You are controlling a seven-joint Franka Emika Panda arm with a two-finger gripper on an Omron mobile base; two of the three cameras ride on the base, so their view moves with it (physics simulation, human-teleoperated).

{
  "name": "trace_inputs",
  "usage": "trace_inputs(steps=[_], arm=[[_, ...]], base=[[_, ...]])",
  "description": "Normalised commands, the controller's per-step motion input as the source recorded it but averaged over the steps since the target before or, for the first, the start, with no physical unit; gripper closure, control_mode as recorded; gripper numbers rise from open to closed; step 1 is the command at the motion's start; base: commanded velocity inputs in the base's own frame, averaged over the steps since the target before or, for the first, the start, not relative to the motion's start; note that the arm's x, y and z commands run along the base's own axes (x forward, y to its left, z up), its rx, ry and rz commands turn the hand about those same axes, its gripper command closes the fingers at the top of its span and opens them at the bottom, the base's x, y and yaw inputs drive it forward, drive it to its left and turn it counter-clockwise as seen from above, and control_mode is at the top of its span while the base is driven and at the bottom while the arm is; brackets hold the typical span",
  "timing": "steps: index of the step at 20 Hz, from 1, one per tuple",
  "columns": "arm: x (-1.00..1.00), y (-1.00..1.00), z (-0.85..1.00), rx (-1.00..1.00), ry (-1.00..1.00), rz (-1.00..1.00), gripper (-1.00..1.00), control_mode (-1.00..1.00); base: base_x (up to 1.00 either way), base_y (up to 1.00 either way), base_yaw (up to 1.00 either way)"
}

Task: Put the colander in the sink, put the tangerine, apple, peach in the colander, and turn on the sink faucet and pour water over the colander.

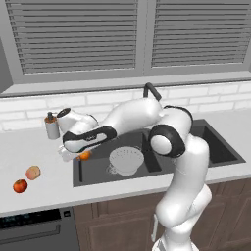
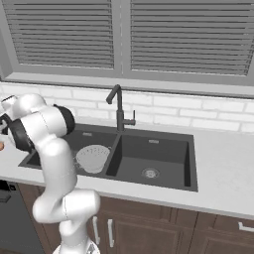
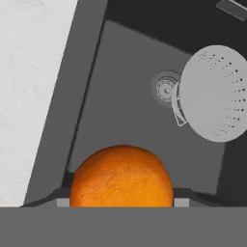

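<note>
Gripper [image 1: 81,156] pinching tangerine [image 3: 121,176] over dark sink [image 3: 120,111], pale counter [image 1: 29,152] beside.

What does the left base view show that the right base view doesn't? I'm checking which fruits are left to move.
Left base view: the apple and peach lie on the counter left of the sink, the tangerine sits in the gripper at the sink's left edge, and a soap dispenser stands behind. Right base view: the right basin's drain and the faucet's side lever. Both: the colander in the left basin, with no fruit visible in it, and the faucet.
</note>
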Motion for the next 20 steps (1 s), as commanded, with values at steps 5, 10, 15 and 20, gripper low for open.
trace_inputs(steps=[5, 10, 15, 20], arm=[[0.59, -1.0, 0.09, 0.09, 0.02, -0.3, 1.0, -1.0], [0.89, -0.97, -0.04, 0.01, 0.03, -0.3, 1.0, -1.0], [0.89, -0.54, -0.27, 0.0, 0.04, -0.24, 1.0, -1.0], [0.37, -0.03, -0.63, 0.0, 0.0, -0.14, 1.0, -1.0]], base=[[0.0, 0.0, 0.0], [0.0, 0.0, 0.0], [0.0, 0.0, 0.0], [0.0, 0.0, 0.0]])
